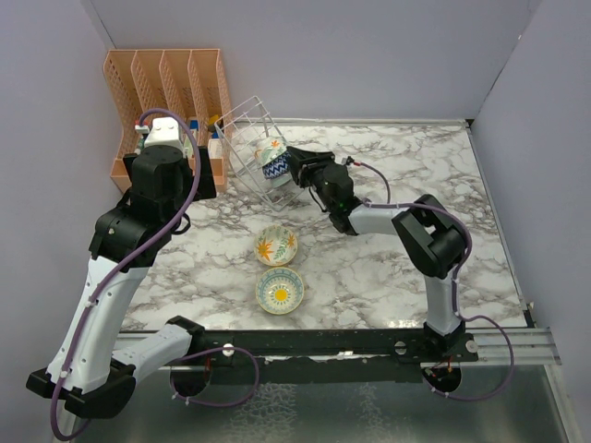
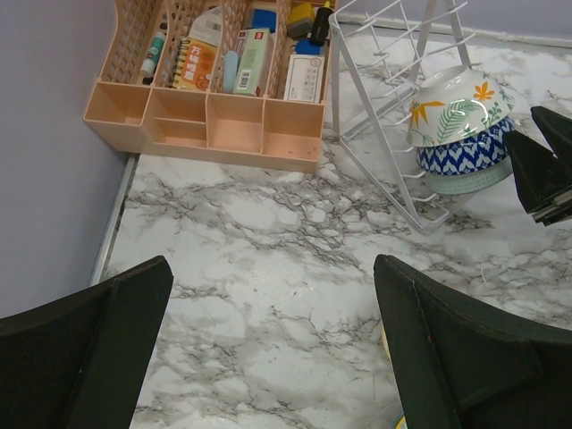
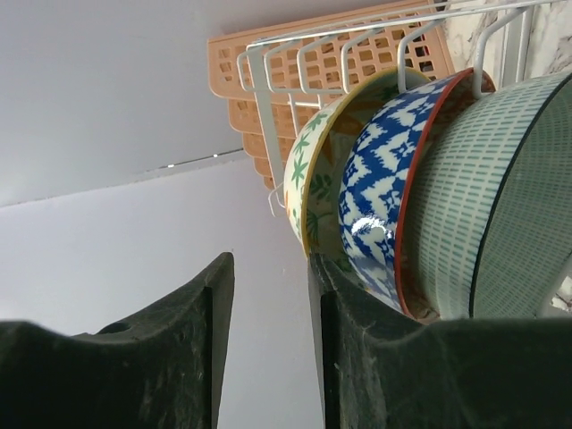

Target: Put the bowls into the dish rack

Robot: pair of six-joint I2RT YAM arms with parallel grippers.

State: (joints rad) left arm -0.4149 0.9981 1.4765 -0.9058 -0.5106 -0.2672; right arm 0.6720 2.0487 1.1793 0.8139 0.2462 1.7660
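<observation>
**Overhead view.** The dish rack [image 1: 242,138] stands at the back of the marble tabletop [image 1: 406,185], just beside an orange organizer [image 1: 166,78], and appears tilted. A stack of bowls [image 1: 273,164] sits in it on edge, with the right gripper [image 1: 297,168] close against them. Two more lie upright in the open, nearer the arm bases: the orange-flower bowl [image 1: 276,245] and, just in front of it, the sun-pattern bowl [image 1: 279,290]. Neither is loaded yet.

**Left wrist view.** The left gripper [image 2: 273,268] hangs over bare marble, its jaws spread wide with nothing between them. Beyond it, three bowls nest inside the rack: a leaf-painted bowl [image 2: 451,107], a blue zigzag bowl [image 2: 469,150] and a pale teal bowl [image 2: 465,181]. The right gripper's dark fingers show just beside them at the frame edge.

**Right wrist view.** The right gripper's jaws are parted by a narrow gap and hold nothing. The three nested bowls fill the view just past the tips, framed by the rack's white wires.

**Handling, as judged.** The bowls are glazed ceramic, so they are rigid, probably weighty for their size, slick under the pads and liable to chip if knocked together. The best hold on either loose bowl looks to be a pinch across the rim wall, one finger inside and one outside. The thin wire rack looks light and may shift if pushed
</observation>
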